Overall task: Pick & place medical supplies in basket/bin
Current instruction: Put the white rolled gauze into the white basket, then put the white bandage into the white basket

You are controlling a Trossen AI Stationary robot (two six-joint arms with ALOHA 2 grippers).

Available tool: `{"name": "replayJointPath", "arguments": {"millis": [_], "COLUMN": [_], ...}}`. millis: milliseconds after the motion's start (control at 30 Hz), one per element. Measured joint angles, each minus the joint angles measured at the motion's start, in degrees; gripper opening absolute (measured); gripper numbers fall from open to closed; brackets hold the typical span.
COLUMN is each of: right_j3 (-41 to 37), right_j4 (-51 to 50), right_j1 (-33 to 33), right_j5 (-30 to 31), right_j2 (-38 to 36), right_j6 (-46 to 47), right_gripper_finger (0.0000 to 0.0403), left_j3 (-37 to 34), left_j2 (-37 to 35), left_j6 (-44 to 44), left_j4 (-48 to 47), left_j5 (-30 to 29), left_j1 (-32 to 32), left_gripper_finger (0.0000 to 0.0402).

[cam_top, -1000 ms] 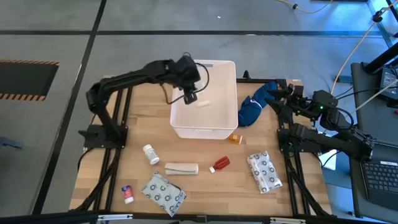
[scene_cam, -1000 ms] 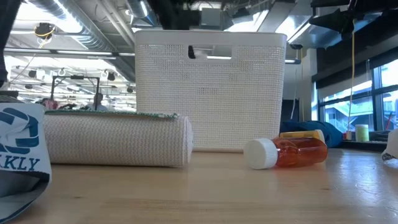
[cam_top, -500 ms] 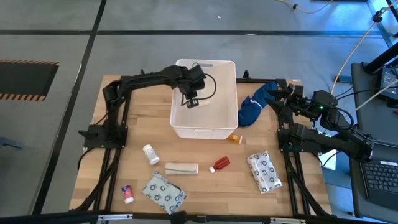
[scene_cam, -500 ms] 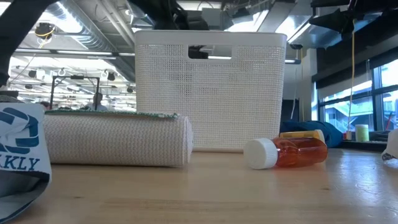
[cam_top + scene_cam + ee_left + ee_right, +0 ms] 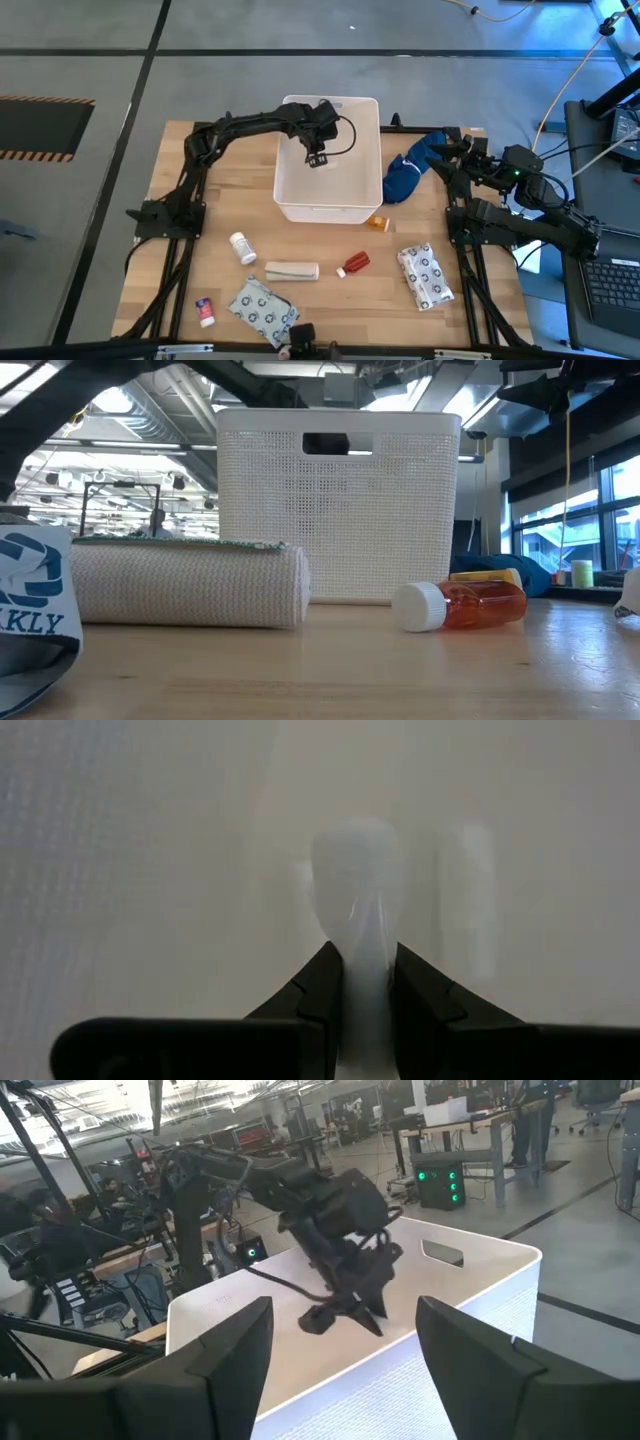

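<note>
Left gripper [image 5: 365, 1010] fingers [image 5: 318, 990] pinch a pale, blurry tube [image 5: 358, 910], its type unclear, inside the white bin [image 5: 296, 196] at the back edge of the tabletop [image 5: 225, 210]. Right gripper [image 5: 340, 1370] idles w/ fingers wide apart, holding nothing, near the blue cloth [image 5: 404, 176]. Bandage roll [image 5: 185, 585] hides the bin's base corner in low view.

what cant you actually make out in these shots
- Left wrist view: the pale object held in the left gripper is blurred; what kind of supply it is cannot be told.
- Low view: the white bin hides its own inside behind its wall, and the left gripper too.
- High view: the label on the small tube is too small to read.
- Low view: the printed packet is cut off by the left edge.
</note>
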Motion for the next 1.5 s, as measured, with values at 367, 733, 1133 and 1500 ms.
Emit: {"name": "replayJointPath", "arguments": {"millis": [367,733,1133,1500], "right_j3": [0.0,0.0,0.0,0.0], "right_j4": [0.0,0.6,5.4,6.5], "right_j1": [0.0,0.0,0.0,0.0], "right_j5": [0.0,0.0,0.0,1.4], "right_j2": [0.0,0.0,0.0,0.0], "right_j6": [0.0,2.0,16.7,15.1], "right_gripper_finger": [0.0248,0.0248,0.0248,0.0248], "left_j3": [0.1,0.1,0.1,0.1], "left_j2": [2.3,2.2,-8.1,-26.9], "left_j6": [-2.4,-2.5,0.4,-6.3], "left_j4": [-0.3,-1.3,-0.7,5.9], "left_j5": [-6.3,-2.7,-8.3,3.9], "left_j1": [0.7,1.3,0.8,-0.7], "left_gripper_finger": [0.0084,0.0167,0.0186,0.0176]}}
